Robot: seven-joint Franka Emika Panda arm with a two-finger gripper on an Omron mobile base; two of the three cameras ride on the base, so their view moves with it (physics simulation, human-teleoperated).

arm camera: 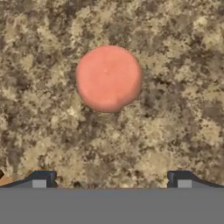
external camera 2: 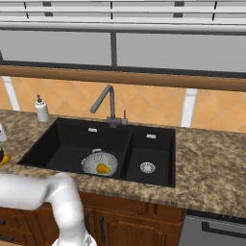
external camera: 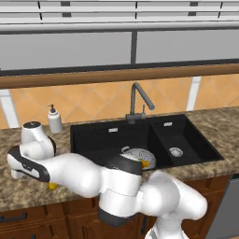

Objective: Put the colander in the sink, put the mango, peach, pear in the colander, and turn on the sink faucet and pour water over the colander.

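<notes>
The pinkish-salmon peach (arm camera: pixel 108 78) lies on the speckled counter, straight ahead of my gripper (arm camera: pixel 111 181). Its two fingertips (arm camera: pixel 41 179) stand wide apart and open, with nothing between them and not touching the peach. The grey colander (external camera: pixel 135 154) (external camera 2: pixel 98 162) sits in the large basin of the black sink (external camera: pixel 93 135) (external camera 2: pixel 62 139). The orange-yellow mango (external camera: pixel 146 164) (external camera 2: pixel 103 168) lies inside the colander. A scrap of yellow fruit (external camera: pixel 52 186), seemingly the pear, peeks out under my arm on the left counter. The dark faucet (external camera: pixel 139 100) (external camera 2: pixel 109 103) stands behind the sink, and no water shows at its spout.
A white soap pump bottle (external camera: pixel 54 119) (external camera 2: pixel 42 109) stands on the counter left of the sink. My arm stretches low across the left counter in front of the basin. The small basin (external camera: pixel 176 140) (external camera 2: pixel 148 156) holds just its silver drain. The tiled wall rises behind.
</notes>
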